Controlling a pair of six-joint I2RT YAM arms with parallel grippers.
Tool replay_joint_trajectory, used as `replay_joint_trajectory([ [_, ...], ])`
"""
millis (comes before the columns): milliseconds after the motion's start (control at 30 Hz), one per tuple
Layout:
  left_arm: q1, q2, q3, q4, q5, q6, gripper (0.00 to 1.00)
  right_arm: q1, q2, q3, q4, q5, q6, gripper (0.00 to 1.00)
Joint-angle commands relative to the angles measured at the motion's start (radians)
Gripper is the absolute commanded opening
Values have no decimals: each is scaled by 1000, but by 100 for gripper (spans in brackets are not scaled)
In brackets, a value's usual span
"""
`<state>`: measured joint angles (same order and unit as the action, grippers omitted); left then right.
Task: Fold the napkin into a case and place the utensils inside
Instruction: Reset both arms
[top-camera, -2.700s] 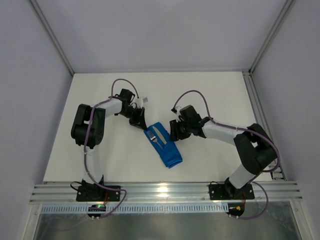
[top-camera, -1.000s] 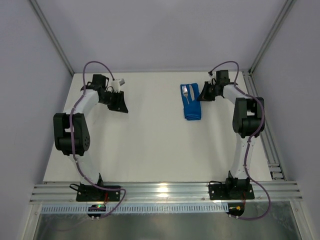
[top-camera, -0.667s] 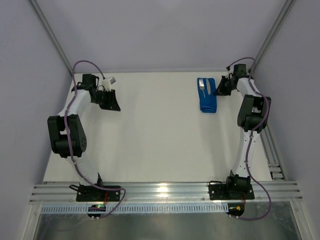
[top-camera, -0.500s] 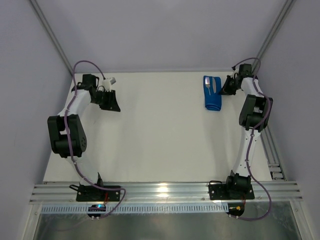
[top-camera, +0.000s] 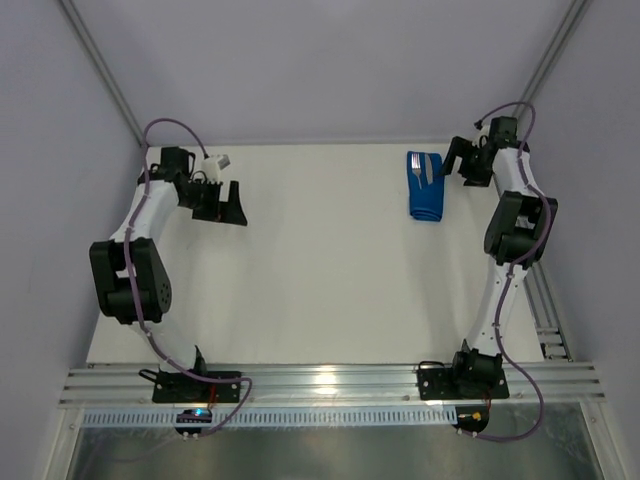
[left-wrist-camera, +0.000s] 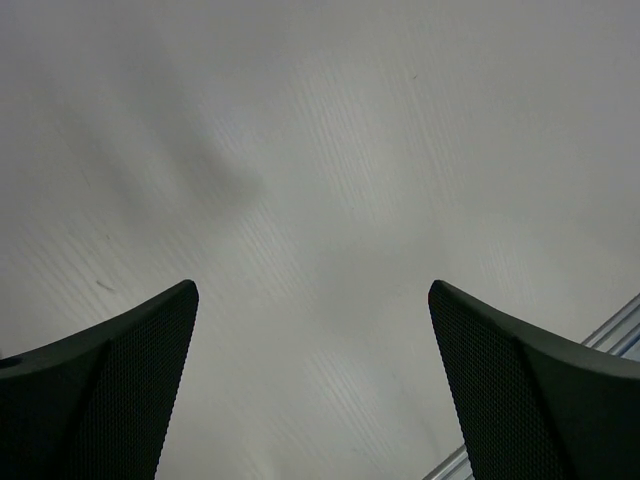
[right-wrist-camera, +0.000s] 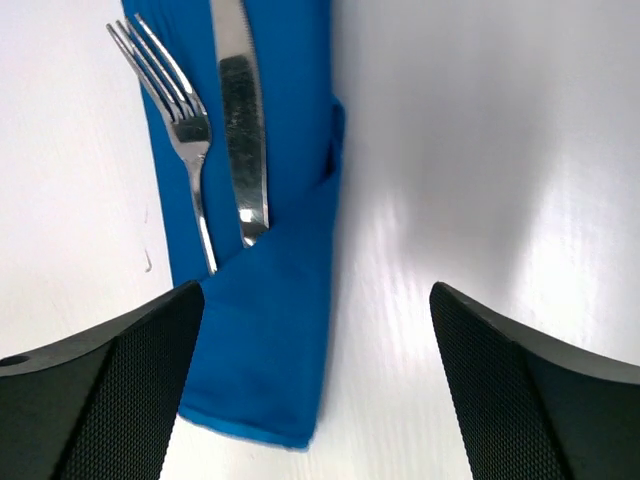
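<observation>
White table: my right gripper gapes wide near the blue case holding fork and knife; my left gripper equally wide, gripping nothing.

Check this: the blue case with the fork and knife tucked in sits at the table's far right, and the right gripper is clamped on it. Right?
No: the right gripper is open, not clamped on the case, as the right wrist view shows. The fork and knife are tucked in, far right.

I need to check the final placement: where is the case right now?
In the top view, the case lies at the far right of the table, just left of the right gripper, fork and knife poking out.
</observation>
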<state>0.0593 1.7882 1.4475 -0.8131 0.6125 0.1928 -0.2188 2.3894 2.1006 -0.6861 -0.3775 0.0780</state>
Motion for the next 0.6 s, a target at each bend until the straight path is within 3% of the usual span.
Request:
replay_joint_trajectory([
  [0,1,-121,-18,-24,-85,26,99,-53,-251,-78,2,121,-3,98],
  [67,1,-183,-70,-17,-147,27,99,-60,-390,-169,31,229,-1,99],
  [267,16,-352,-244,20,-419,39,99,-67,-834,-650,149,578,40,99],
  [467,42,-568,-423,104,-741,62,99,-68,-1235,-1121,166,670,144,99],
  [567,47,-673,-507,127,-812,63,99,-67,-1430,-1272,140,677,213,99],
])
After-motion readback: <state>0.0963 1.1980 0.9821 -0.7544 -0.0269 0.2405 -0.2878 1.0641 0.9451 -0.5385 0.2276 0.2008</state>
